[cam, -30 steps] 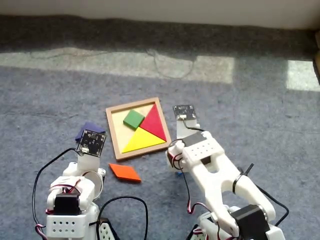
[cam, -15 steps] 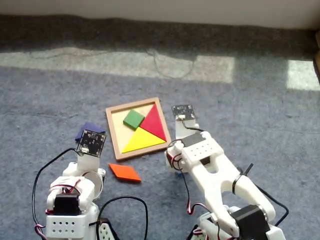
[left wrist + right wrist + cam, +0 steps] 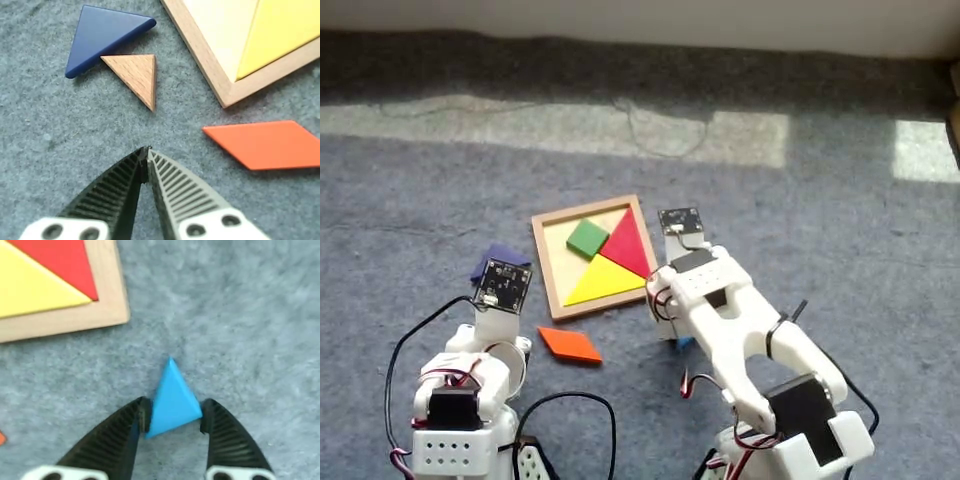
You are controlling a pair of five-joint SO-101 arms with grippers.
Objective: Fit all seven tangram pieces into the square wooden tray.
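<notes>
While I've got the R wrist cam up, the right gripper [image 3: 174, 416] sits low over the grey carpet [image 3: 240, 315] w/ one jaw on each side of the light blue triangle [image 3: 172, 396]. Both jaws are closing on its edges, but it's not clamped on that piece yet. Can't tell if the piece is off the carpet or resting on it. It's just off the near right corner of the square wooden tray [image 3: 542, 268], not touching the rim.

In the tray I count 3 pcs. The red triangle [image 3: 630, 243] fills the right side and the yellow triangle [image 3: 605, 280] fills the near side, and the 2 meet edge to edge. The green square [image 3: 587, 238] sits toward the far side, its corner tucked where they meet. The rest of the tray floor, on the left side, is bare wood.

The left gripper [image 3: 146, 157] is closed tight, jaws touching, nothing between them, over carpet left of the tray. Ahead of it the plain wood triangle [image 3: 135, 75] lies flat, one corner against the dark blue triangle [image 3: 107, 35], both beside the tray's left rim. The orange parallelogram [image 3: 570, 345] lies flat on the carpet just near of the tray, between my 2 arms, apart from the rim
</notes>
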